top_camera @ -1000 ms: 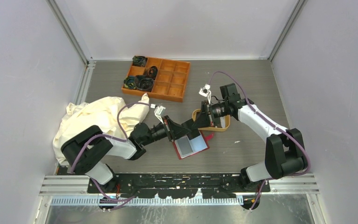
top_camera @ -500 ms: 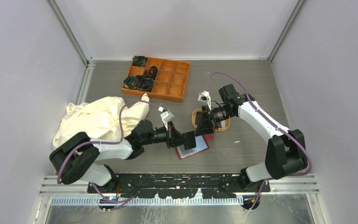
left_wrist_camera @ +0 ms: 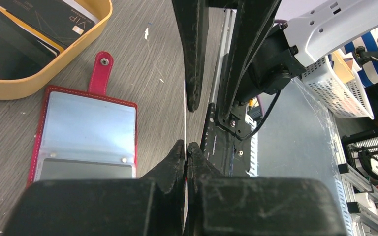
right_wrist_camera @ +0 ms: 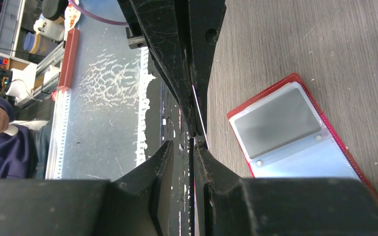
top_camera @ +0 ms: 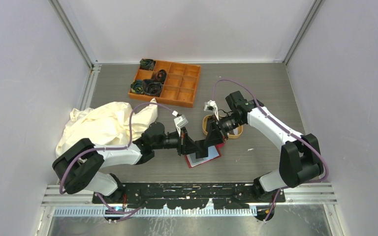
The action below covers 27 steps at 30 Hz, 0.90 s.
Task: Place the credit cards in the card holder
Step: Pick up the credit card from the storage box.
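The red card holder (top_camera: 199, 160) lies open on the table, pockets up; it also shows in the left wrist view (left_wrist_camera: 86, 137) and the right wrist view (right_wrist_camera: 290, 132). My left gripper (top_camera: 196, 147) (left_wrist_camera: 186, 145) is shut on a thin card (left_wrist_camera: 185, 118) held edge-on well above the table, over the holder. My right gripper (top_camera: 205, 145) (right_wrist_camera: 183, 145) faces it tip to tip, jaws apart, with the card's edge (right_wrist_camera: 199, 113) lying along one finger. More credit cards (left_wrist_camera: 44, 19), mostly black, lie in the tan tray (left_wrist_camera: 39, 78).
The tan oval tray (top_camera: 236, 134) sits just behind the holder. An orange compartment box (top_camera: 177, 91) with dark items stands at the back. A cream cloth (top_camera: 106, 125) lies at the left. The metal rail (top_camera: 187, 189) runs along the near edge.
My right gripper has moved slightly toward the near edge. My left gripper has moved slightly down and toward the near edge, and the two now stand tip to tip.
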{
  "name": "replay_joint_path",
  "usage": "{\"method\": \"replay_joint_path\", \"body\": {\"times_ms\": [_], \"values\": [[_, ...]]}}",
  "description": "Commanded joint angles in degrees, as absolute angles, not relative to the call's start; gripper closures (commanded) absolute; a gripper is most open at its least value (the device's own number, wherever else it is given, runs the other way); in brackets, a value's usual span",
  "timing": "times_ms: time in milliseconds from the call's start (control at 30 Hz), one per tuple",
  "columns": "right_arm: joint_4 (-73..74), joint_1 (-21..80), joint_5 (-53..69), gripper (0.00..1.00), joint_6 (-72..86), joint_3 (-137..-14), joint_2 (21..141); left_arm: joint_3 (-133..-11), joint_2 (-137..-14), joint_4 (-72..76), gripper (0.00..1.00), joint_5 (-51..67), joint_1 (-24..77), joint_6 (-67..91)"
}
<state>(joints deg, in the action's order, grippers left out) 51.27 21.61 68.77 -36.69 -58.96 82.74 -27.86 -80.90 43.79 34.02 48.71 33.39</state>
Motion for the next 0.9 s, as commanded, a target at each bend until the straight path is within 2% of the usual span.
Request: {"method": "replay_joint_path", "body": {"times_ms": [0, 133, 233, 433, 767, 800, 867], "values": [[52.5, 22.4, 67.7, 0.72, -38.6, -61.9, 83.4, -30.1, -80.7, 44.8, 1.0, 35.7, 49.0, 31.9], [64.3, 20.1, 69.3, 0.65, -49.4, -66.3, 82.8, -29.1, -79.4, 43.0, 1.0, 35.0, 49.0, 31.1], [68.8, 17.1, 70.4, 0.56, -52.5, -68.2, 81.7, -28.0, -78.5, 42.5, 1.0, 34.4, 49.0, 30.8], [54.5, 16.1, 67.1, 0.49, -38.5, -63.1, 79.0, -28.2, -77.5, 42.1, 1.0, 35.1, 49.0, 31.2], [47.3, 21.8, 65.3, 0.53, -34.2, -59.5, 80.4, -30.2, -78.1, 42.1, 1.0, 35.9, 49.9, 31.8], [47.9, 22.3, 65.3, 0.56, -34.8, -59.6, 80.8, -30.3, -78.2, 42.1, 1.0, 35.8, 49.9, 31.8], [50.6, 23.1, 66.1, 0.68, -38.0, -60.3, 81.2, -30.5, -78.3, 42.0, 1.0, 35.8, 49.9, 31.9]]}}
